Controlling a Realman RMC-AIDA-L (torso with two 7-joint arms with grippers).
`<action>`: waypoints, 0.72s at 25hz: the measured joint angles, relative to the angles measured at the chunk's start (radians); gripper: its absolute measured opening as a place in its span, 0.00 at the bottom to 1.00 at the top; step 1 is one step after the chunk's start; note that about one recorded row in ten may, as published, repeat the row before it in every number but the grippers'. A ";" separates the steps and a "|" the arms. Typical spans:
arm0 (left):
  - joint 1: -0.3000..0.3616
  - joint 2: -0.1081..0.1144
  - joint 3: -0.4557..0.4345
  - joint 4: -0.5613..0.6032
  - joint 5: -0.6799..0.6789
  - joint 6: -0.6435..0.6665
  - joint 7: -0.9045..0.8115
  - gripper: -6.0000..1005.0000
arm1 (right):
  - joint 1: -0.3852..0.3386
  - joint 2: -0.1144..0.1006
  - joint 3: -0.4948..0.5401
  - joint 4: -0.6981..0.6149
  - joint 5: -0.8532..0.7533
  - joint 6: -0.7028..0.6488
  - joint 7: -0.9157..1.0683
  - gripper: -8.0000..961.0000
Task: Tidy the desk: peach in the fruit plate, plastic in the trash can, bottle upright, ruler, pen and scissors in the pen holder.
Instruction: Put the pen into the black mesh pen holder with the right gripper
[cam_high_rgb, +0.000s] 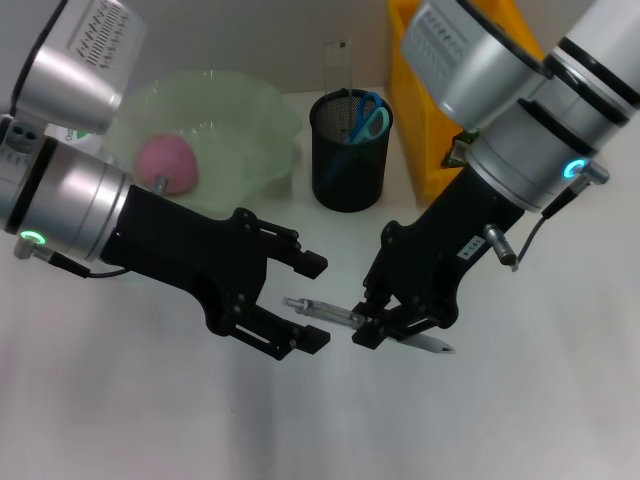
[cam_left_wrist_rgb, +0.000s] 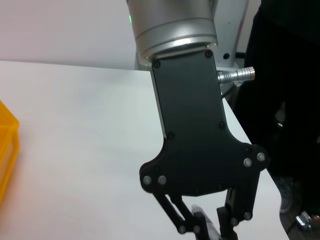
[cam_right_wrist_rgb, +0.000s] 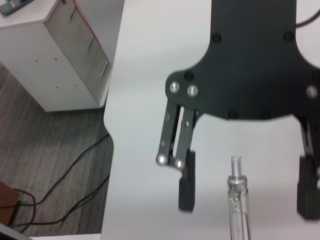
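Note:
A clear pen lies across the middle of the head view, and my right gripper is shut on it around its middle. The pen's blunt end reaches between the spread fingers of my left gripper, which is open and not touching it. The pink peach rests in the green fruit plate. Blue-handled scissors and a clear ruler stand in the black mesh pen holder. The plastic is out of view.
The yellow trash can stands at the back right, just behind my right arm, and shows again as a yellow edge. A white label with green print peeks out behind my left arm. The table edge drops to the floor.

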 joint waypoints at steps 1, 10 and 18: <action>0.000 0.000 0.000 0.000 0.000 0.000 0.000 0.69 | -0.008 -0.002 0.001 -0.003 0.001 0.000 0.000 0.15; 0.063 -0.002 -0.087 -0.031 -0.047 0.000 0.032 0.81 | -0.111 -0.011 0.134 -0.078 0.015 -0.043 -0.015 0.16; 0.201 -0.004 -0.120 -0.225 -0.290 -0.043 0.245 0.81 | -0.201 -0.033 0.279 -0.117 0.153 -0.064 -0.054 0.16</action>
